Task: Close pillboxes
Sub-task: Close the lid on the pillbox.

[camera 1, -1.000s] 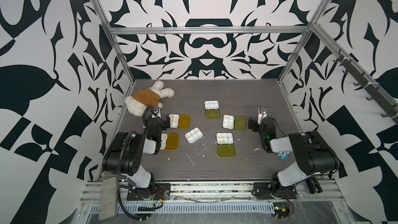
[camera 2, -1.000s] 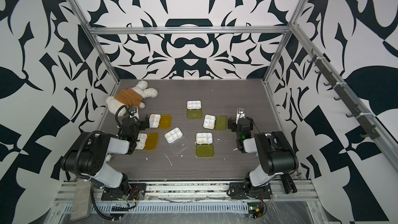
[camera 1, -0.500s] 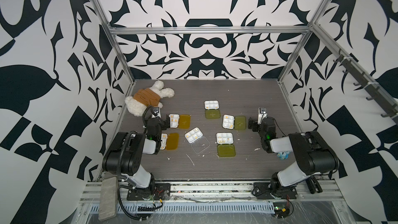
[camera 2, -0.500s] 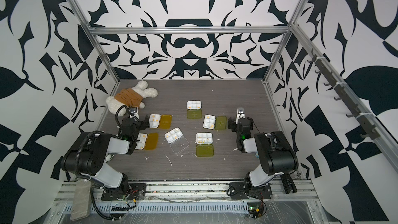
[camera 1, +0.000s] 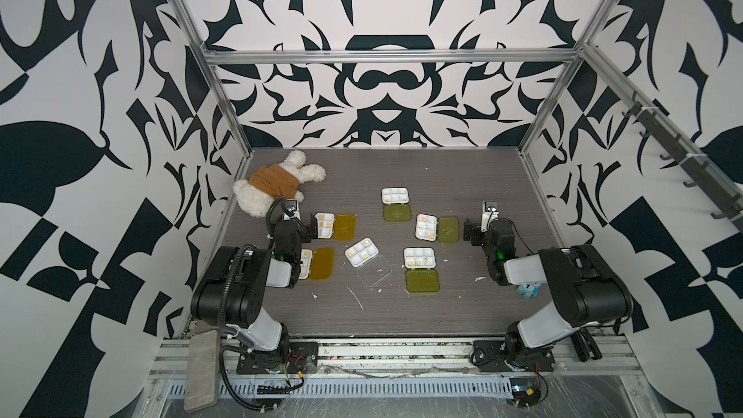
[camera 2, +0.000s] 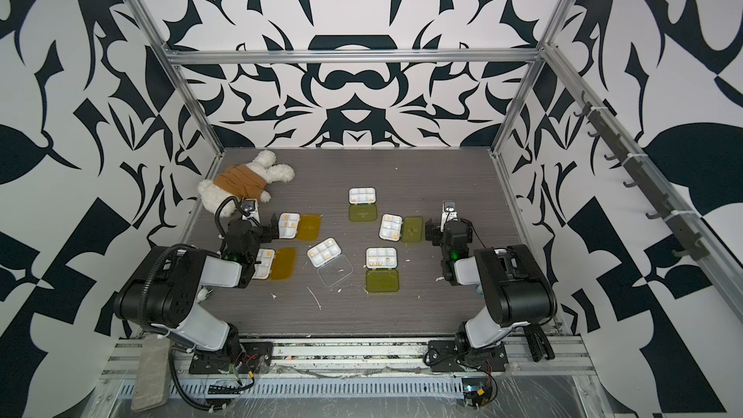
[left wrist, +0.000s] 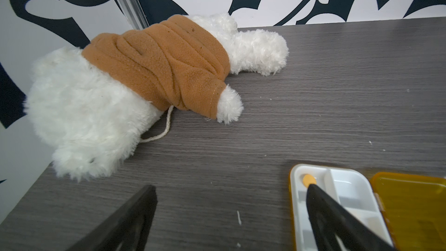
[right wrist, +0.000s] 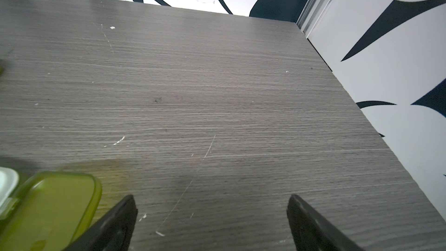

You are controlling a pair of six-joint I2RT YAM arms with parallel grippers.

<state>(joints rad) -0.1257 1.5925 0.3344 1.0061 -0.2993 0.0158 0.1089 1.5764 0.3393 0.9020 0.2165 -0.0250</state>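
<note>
**Both top views and the two wrist views.** We see six pillboxes (camera 2: 324, 253) lying open on the grey counter (camera 1: 442, 170). Each white tray has its lid folded flat beside it, and small orange pills show in several compartments.

- **Left side:** the far amber pillbox (camera 1: 325, 225) and the near amber pillbox (camera 1: 323, 263), the latter partly hidden by the left arm.
- **Middle:** the clear pillbox (camera 1: 362, 252), lying askew.
- **Yellow-green group:** the far yellow-green pillbox (camera 1: 395, 195), the right yellow-green pillbox (camera 1: 426, 227) and the near yellow-green pillbox (camera 1: 419, 257).

The left gripper (camera 1: 311, 230) is spread wide and holds nothing, just beside the far amber tray. In the left wrist view (left wrist: 230, 187) one of its fingers (left wrist: 337, 218) crosses in front of a tray compartment. We cannot tell whether the finger touches the tray.

The right gripper (camera 1: 468, 232) is likewise spread and empty, low over the counter. In the right wrist view (right wrist: 212, 196) it stands just beside the lid (right wrist: 53, 204) of the right yellow-green pillbox.

A plush toy (camera 1: 277, 184) lies in the far left corner. A small blue toy (camera 1: 528, 289) sits by the right arm.
</note>
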